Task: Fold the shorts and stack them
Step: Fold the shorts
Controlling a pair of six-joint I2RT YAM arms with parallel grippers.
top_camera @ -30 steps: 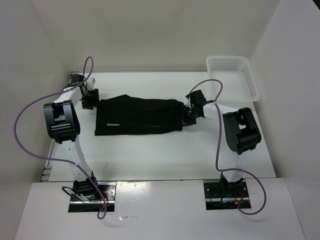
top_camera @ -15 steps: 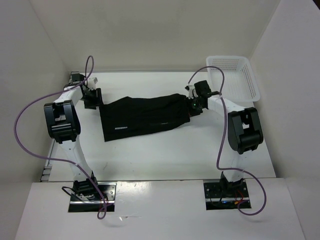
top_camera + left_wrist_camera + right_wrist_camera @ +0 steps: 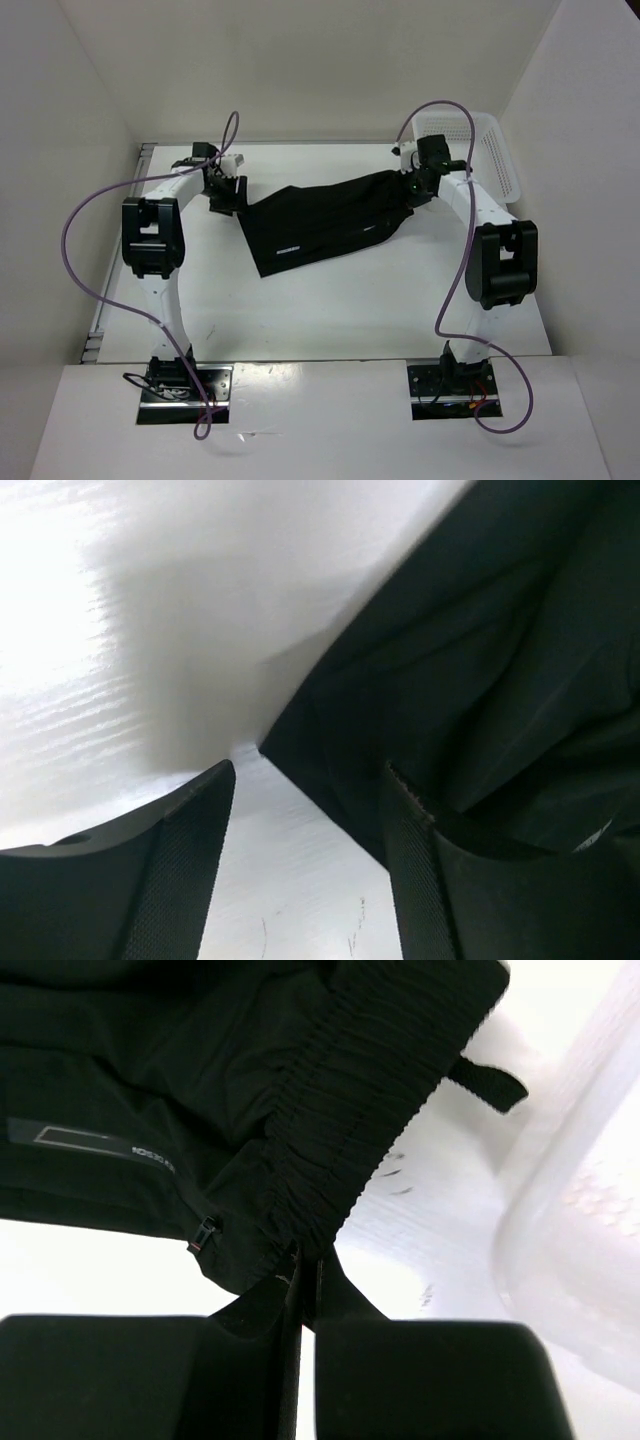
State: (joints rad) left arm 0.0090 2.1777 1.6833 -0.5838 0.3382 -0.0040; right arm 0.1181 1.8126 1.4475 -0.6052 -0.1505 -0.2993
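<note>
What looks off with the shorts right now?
The black soft-fabric shorts stretch askew, diagonally across the white table. The right gripper pinches their waistband, but the left gripper is open at the other end, clamping nothing.

The shorts are black throughout, gathered waistband included. A small pale logo mark is printed near the lower edge of the shorts. In the right wrist view, a pale outlined label and a red spot on a black clip are seen on the shorts.

The table beneath the shorts is white. The basket to the right of the shorts is white, with a mesh pattern. The fingers of the left gripper, beside the shorts, are black with a fine cross-hatched pattern.
</note>
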